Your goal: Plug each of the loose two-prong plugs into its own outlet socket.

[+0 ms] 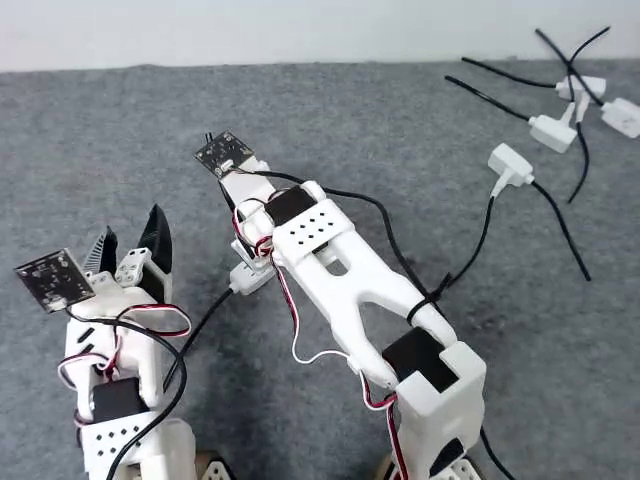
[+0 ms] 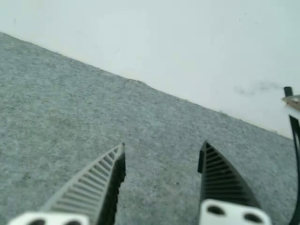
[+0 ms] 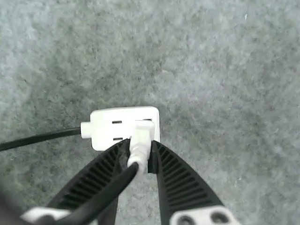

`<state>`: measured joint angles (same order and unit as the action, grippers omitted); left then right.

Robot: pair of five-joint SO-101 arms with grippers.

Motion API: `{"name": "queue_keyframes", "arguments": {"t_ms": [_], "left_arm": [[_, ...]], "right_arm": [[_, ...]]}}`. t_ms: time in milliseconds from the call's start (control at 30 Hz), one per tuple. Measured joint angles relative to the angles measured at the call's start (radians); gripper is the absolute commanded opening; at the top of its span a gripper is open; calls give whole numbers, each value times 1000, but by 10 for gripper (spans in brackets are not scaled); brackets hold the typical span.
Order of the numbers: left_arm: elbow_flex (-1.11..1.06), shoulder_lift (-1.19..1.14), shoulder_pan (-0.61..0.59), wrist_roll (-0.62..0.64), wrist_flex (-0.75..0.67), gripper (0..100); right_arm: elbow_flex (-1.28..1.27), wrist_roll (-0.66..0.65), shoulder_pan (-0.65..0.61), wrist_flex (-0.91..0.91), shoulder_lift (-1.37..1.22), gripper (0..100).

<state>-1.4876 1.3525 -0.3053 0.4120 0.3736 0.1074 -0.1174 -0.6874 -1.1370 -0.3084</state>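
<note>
1. The table [image 1: 120, 130] was covered across its visible surface by a grey, speckled, felt-like fabric.
2. A plain white wall [image 1: 300, 30] was seen along the table's far edge, met in a straight line.
3. A faint grey smudge [image 2: 257, 87] was noted on the wall.
4. The fabric was evenly lit; only soft shadows were cast.

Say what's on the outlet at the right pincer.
A white plug, held in the right pincer, sits over one socket of the outlet; the neighbouring slots are bare. Its prongs and that socket are covered.
</note>
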Motion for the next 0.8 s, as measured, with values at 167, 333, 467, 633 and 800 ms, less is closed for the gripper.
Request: {"name": "queue_keyframes", "arguments": {"t_ms": [167, 333, 467, 633, 800], "left_arm": [[0, 0, 0, 0, 0, 250], [0, 0, 0, 0, 0, 250], [0, 0, 0, 0, 0, 250], [0, 0, 0, 0, 0, 250], [0, 0, 0, 0, 0, 250]], "right_arm": [[0, 0, 0, 0, -14, 8], [0, 0, 0, 0, -14, 8], [0, 0, 0, 3, -14, 8], [0, 0, 0, 11, -48, 8], [9, 0, 5, 37, -72, 8]]}}
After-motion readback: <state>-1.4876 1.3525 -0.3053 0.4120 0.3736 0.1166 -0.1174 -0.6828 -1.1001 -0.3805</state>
